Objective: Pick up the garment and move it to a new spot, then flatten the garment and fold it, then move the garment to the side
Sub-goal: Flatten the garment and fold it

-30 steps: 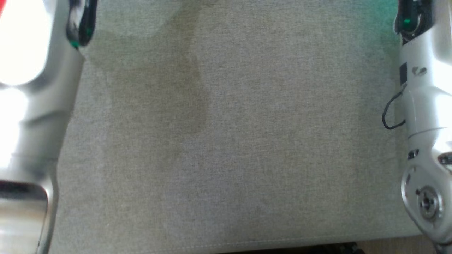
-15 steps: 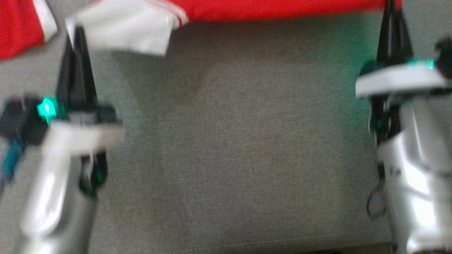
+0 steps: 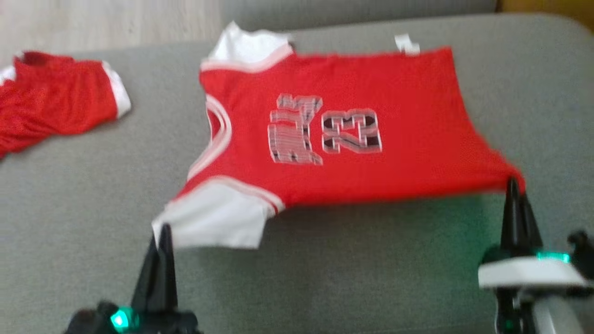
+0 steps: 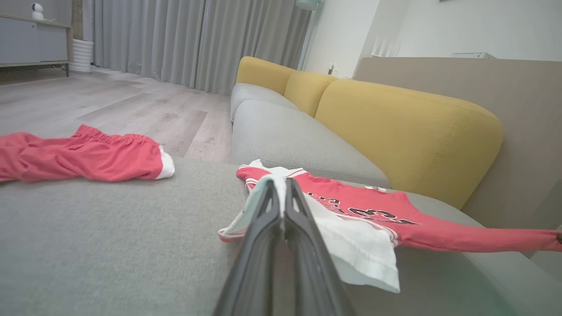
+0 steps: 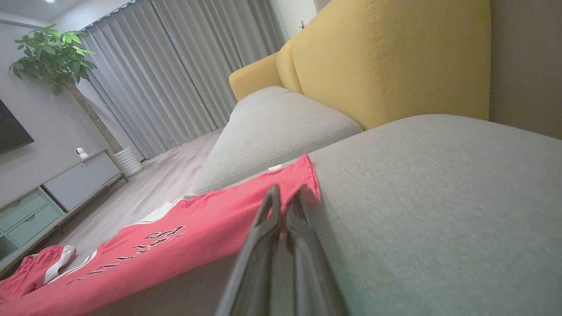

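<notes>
Two tools hold a red jersey (image 3: pixel 352 139).
Left tool (image 3: pixel 160 232) grips its white sleeve (image 3: pixel 213 218), lower left; right tool (image 3: pixel 513 185) grips the hem corner (image 3: pixel 501 171).

Grey fabric sofa seat (image 3: pixel 325 278) underneath, a second grey seat (image 5: pixel 272 127) past its far edge. Mustard-yellow back cushions (image 4: pixel 408 131) along one side, taupe panel (image 4: pixel 522 96) behind. Pale wood-plank floor (image 4: pixel 131 109) beyond. Floor-length grey curtains (image 5: pixel 175 79) drawn across the far wall, leafy potted plant (image 5: pixel 52 57), low cabinet (image 5: pixel 79 180) with pale green drawers, dark wall screen (image 5: pixel 11 131). Soft, even indoor light.
</notes>
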